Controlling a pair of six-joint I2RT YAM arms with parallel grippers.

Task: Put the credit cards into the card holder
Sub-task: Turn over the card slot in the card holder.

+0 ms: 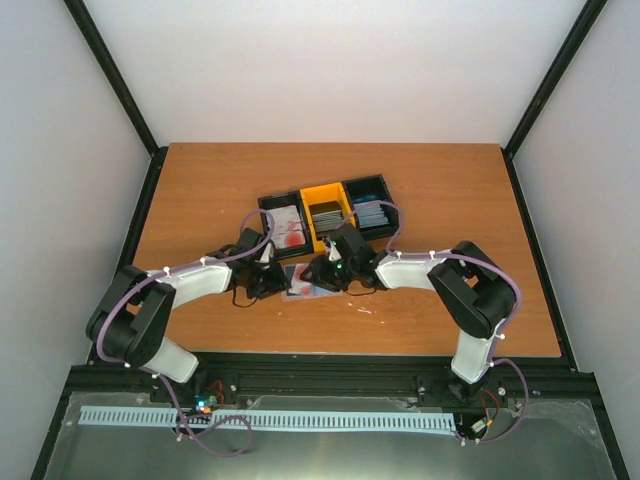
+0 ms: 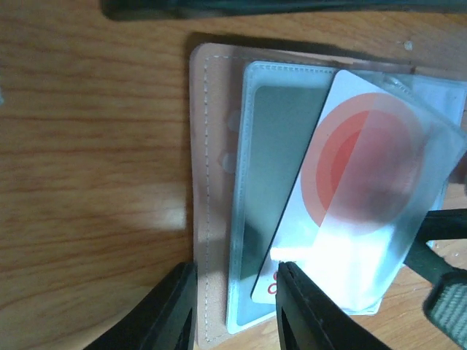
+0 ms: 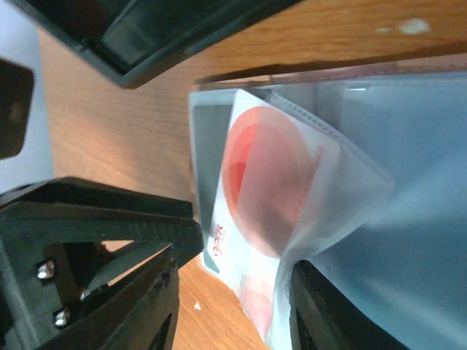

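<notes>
The card holder (image 1: pixel 303 281) lies open on the table, showing its tan stitched edge (image 2: pixel 208 146) and clear plastic sleeves (image 3: pixel 408 146). A white credit card with red circles (image 2: pixel 365 168) lies askew, its far end under a clear sleeve flap and its near corner sticking out (image 3: pixel 263 175). A grey rectangle (image 2: pixel 281 146) shows in the sleeve below it. My left gripper (image 2: pixel 237 273) (image 1: pixel 272 283) is open, straddling the holder's edge and the card's corner. My right gripper (image 3: pixel 237 255) (image 1: pixel 325 272) is open around the card's end, one finger (image 3: pixel 328 313) against the bulging flap.
Behind the holder stand three trays in a row: a black one with white-and-red cards (image 1: pixel 270 205), a yellow one (image 1: pixel 340 193) and a black one with light blue cards (image 1: pixel 385 186). A tray's black wall (image 3: pixel 146 44) lies close to the holder's far edge.
</notes>
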